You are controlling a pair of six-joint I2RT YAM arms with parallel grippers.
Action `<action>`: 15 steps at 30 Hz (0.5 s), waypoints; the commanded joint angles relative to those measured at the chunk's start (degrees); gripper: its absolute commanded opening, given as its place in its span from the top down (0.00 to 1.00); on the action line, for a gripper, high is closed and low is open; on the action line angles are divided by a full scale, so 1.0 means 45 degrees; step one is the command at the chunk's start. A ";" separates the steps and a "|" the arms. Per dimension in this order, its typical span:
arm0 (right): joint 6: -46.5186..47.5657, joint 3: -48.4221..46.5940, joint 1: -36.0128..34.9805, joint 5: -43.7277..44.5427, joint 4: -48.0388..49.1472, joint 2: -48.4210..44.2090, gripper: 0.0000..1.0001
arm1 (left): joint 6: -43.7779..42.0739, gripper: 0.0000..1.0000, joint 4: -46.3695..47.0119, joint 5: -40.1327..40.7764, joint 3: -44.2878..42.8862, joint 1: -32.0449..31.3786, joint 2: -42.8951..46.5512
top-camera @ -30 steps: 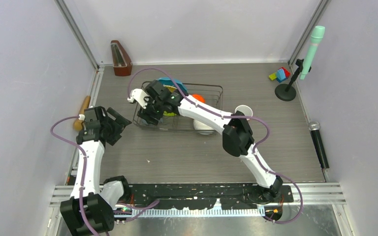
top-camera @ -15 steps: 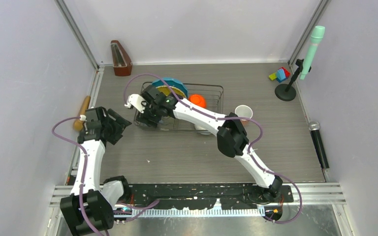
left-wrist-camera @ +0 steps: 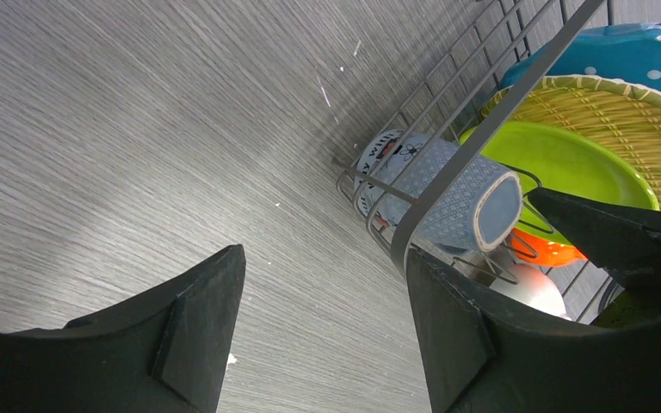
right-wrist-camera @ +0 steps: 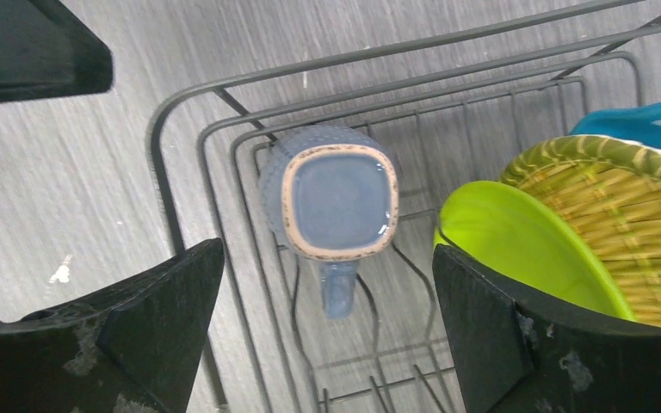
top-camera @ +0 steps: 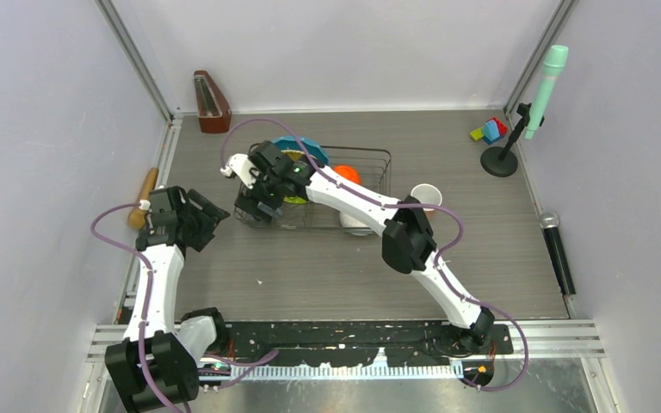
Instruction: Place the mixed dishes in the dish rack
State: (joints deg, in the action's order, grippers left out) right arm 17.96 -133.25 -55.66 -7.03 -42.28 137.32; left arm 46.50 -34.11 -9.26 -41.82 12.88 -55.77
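**Top view:** dish rack (top-camera: 379, 153) mid-table. Right gripper (top-camera: 254, 205) above rack's left end. Left gripper (top-camera: 200, 219) just left of rack, over bare table.

**Left wrist:** fingers spread, nothing between them. Grey-blue cup (left-wrist-camera: 460, 194) inside rack corner. Lime green plate (left-wrist-camera: 568, 159), woven plate (left-wrist-camera: 628, 107) and blue dotted plate (left-wrist-camera: 645, 52) on edge beyond it.

**Right wrist:** fingers spread wide, clear of cup. Cup in rack corner, squarish end facing camera, just beside lime green plate.

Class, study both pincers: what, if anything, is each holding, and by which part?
Nothing is held. The right pincer stands open above the grey-blue cup in the dish rack, not touching it; the left pincer is open, empty.
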 commanded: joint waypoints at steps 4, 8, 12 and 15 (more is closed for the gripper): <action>-0.1760 0.0334 0.0397 -0.1160 0.0648 -0.2115 0.04 | -0.0908 0.30 0.0526 -0.0580 -0.0509 0.0105 0.0242; -0.3524 0.0955 0.0657 -0.0260 0.0926 -0.3277 0.05 | -0.1110 0.26 0.0513 -0.0963 -0.0948 0.0056 0.0296; -0.5253 0.1729 0.1208 0.0607 0.0501 -0.4479 0.09 | -0.0918 0.26 0.0734 -0.1079 -0.1315 -0.0459 0.0504; -0.6248 0.2766 0.1809 0.2015 0.0027 -0.5783 0.11 | -0.1073 0.26 0.0802 -0.0754 -0.1625 -0.1155 0.0608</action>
State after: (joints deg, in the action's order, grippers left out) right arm -0.73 -124.70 -50.70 -6.07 -41.41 120.62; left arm 43.05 -33.32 -12.21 -45.43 10.92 -54.87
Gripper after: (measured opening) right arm 0.908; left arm 0.738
